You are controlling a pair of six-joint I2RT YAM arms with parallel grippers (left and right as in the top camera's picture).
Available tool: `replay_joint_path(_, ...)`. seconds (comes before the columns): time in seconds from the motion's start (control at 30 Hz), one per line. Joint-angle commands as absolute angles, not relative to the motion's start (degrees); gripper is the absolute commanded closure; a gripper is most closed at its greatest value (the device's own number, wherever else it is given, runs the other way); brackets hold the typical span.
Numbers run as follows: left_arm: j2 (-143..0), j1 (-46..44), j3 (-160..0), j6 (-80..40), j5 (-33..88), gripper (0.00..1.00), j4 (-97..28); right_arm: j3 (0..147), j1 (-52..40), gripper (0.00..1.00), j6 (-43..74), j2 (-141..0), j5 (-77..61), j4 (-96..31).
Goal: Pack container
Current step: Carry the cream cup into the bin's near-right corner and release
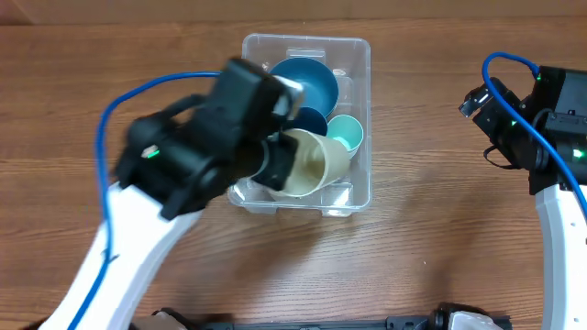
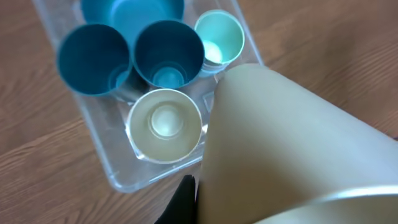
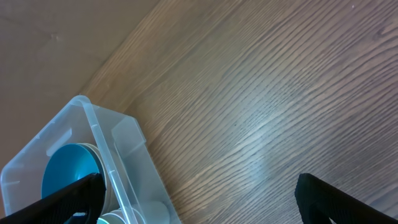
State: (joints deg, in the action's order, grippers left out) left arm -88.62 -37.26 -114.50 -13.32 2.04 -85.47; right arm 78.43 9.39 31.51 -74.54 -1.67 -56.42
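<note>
We hold the left claw (image 1: 275, 163) clamped on a cream cup (image 1: 312, 163), tilted over the container (image 1: 368, 92) at the middle of the table (image 1: 440, 238), probably to nest it beside a blue cup (image 2: 168, 53). Our right claw (image 3: 199, 186) waits spread apart, off to the side.

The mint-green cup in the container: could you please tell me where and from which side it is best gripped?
Probably its rim, from straight above: the mint-green cup stands upright, mouth up, hemmed between a dark blue cup and the container wall, so one of the jaws should go inside the mouth.
</note>
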Motion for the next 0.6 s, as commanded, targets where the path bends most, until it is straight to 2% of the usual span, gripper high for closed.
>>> replay_joint_path(0.0,-94.72,-40.01,-115.28,-15.11,-3.51,0.96,-85.01,79.09,9.5,0.0,31.77,-74.61,-1.63,-56.1)
replay_joint_path(0.33,-105.43,-40.58,-115.28,-15.44,-4.45,0.96,-81.38,79.09,9.5,0.0,31.77,-74.61,-1.63,-56.1)
replay_joint_path(0.57,-107.59,-40.6,-115.26,-15.44,-3.88,0.95,-81.45,79.09,9.5,0.0,31.77,-74.61,-1.61,-56.1)
